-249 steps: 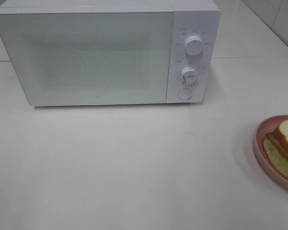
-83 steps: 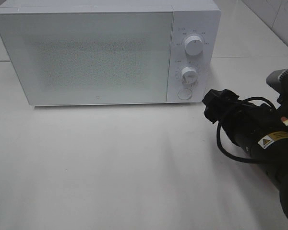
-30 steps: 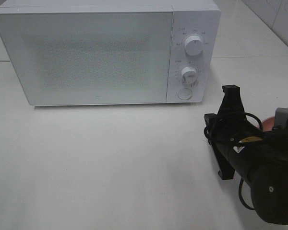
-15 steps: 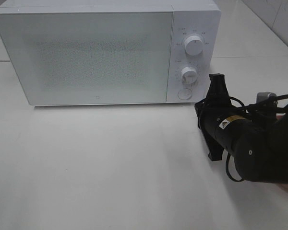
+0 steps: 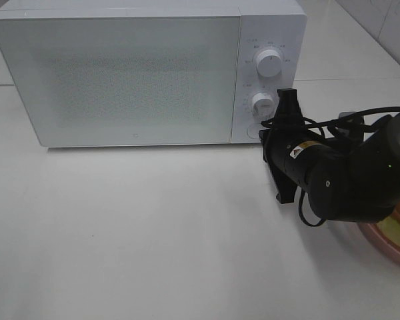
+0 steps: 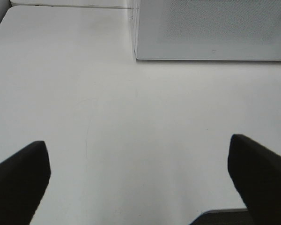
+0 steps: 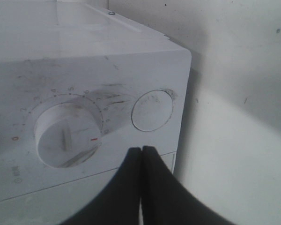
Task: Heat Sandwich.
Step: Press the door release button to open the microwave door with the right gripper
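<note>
Just by the microwave corner button [image 7: 152,110], closed right end effector [image 7: 141,151].

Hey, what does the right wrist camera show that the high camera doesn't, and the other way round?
Only the right wrist view: the right gripper with its fingers shut, pointed toward the round button, and the numbers around the lower dial.
Only the high view: the whole microwave door, the upper dial, and the sandwich on its pink plate, partly hidden by the right arm.
Both: the control panel with that lower dial.
</note>
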Tool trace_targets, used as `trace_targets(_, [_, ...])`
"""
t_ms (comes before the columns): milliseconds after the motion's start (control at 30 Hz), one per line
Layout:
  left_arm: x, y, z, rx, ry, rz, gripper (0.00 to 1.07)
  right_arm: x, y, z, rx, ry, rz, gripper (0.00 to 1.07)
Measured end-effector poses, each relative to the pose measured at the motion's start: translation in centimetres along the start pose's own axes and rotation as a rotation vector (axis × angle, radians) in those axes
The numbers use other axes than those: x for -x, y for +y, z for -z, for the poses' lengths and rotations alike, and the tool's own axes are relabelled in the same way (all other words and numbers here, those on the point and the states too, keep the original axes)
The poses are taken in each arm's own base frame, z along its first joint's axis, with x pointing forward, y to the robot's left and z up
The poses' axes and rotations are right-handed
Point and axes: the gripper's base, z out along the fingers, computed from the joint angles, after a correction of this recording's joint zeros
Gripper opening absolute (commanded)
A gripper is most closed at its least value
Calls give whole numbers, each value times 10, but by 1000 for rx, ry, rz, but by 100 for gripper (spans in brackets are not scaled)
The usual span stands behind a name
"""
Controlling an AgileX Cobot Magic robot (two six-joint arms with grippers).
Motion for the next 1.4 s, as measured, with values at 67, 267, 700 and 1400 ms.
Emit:
trace_targets(67, [0, 0, 0, 0, 0, 0, 98, -1, 0, -3, 1, 0, -2, 2])
trace_targets(267, [0, 0, 0, 0, 0, 0, 98, -7, -1, -17, 2, 4, -5, 2])
trace_targets(700, [0, 0, 0, 0, 0, 0, 98, -6, -6, -40, -10, -22, -21, 2])
trace_targets(1400, [0, 0, 0, 0, 0, 0, 98, -4, -7, -59, 6, -54, -61, 1])
